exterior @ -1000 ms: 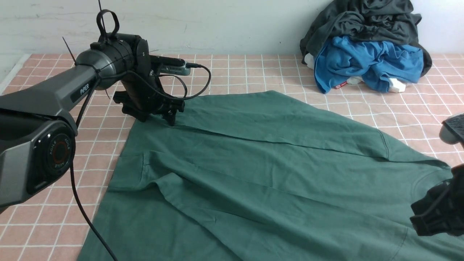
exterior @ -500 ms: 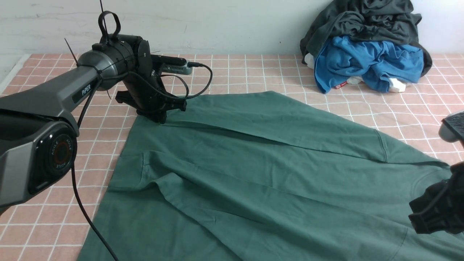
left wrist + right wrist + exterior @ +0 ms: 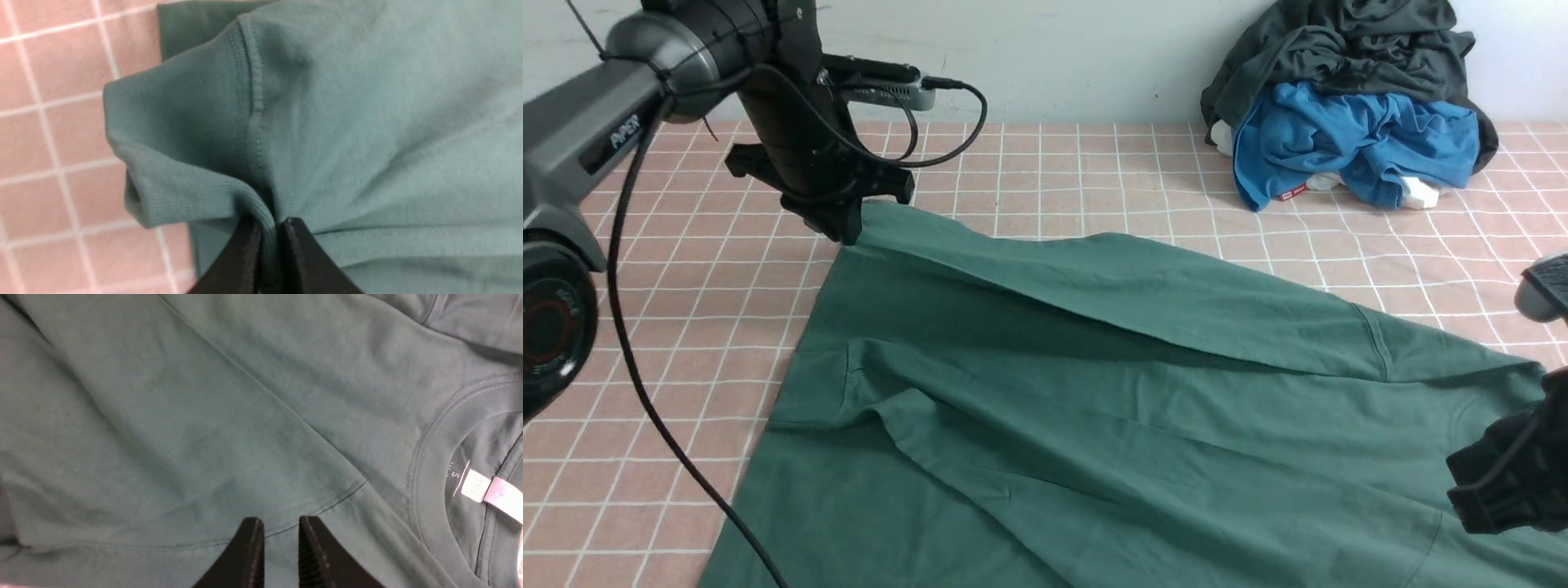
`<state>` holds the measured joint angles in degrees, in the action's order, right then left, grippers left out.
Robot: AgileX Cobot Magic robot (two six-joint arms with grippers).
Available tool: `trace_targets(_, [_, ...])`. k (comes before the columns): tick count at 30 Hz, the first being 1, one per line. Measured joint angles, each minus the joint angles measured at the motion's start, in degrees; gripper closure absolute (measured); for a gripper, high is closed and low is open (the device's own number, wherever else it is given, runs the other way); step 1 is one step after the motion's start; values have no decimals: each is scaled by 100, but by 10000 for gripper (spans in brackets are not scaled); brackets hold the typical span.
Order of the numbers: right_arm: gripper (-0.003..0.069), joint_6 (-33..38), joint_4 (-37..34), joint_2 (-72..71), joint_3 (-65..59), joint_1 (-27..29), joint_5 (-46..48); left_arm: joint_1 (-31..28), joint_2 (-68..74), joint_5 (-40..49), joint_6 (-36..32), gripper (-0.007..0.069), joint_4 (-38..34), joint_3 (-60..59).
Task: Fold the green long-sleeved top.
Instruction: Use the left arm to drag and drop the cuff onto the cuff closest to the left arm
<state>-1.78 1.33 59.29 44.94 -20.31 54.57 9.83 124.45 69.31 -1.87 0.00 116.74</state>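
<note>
The green long-sleeved top [image 3: 1094,392] lies spread over the tiled table. My left gripper [image 3: 845,233] is at its far left corner, shut on the ribbed cuff [image 3: 175,204] of a sleeve. That cuff is pinched between the fingertips [image 3: 271,222] and lifted off the table, so the sleeve edge [image 3: 1094,286] rises toward it. My right gripper [image 3: 1494,490] hovers well above the top's near right, beside the crew neck [image 3: 433,457] and white label [image 3: 490,492]. Its jaws [image 3: 281,522] stand a narrow gap apart over a seam; they pinch no cloth.
A heap of clothes sits at the back right against the wall: a charcoal garment [image 3: 1339,41] over a bright blue one [image 3: 1347,139]. Pink checked table surface [image 3: 1094,163] shows behind and left of the top. The left arm's cable [image 3: 645,392] hangs along the left side.
My left gripper has shut on the sleeve cuff, then risen and moved back-left with it, lifting the sleeve edge. The right gripper has stayed where it was.
</note>
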Motion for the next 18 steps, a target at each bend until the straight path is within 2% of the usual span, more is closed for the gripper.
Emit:
trace_targets(4, [526,0,194,-406,0,-238,196,192,-1217,-212,102,587,0,-1588])
trace_targets(5, [526,0,204,-426,0,-259,203,203,-1335,-232,109,587,-34,-1672])
trace_targets(7, [524,0,303,-684,0,-393,271,367,-2054,-622,187,587,-53,-2906])
trace_targets(8, [524,-7,303,-684,0,-403,268,367,-2106,-653,187,587,-53,-2994])
trace_targets(12, [522,-59,346,-907,0,-612,444,657,-3087,-1386,309,587,-102,-4714])
trace_targets(18, [515,-53,357,-916,0,-844,550,699,-3446,-2046,348,582,-154,-5939])
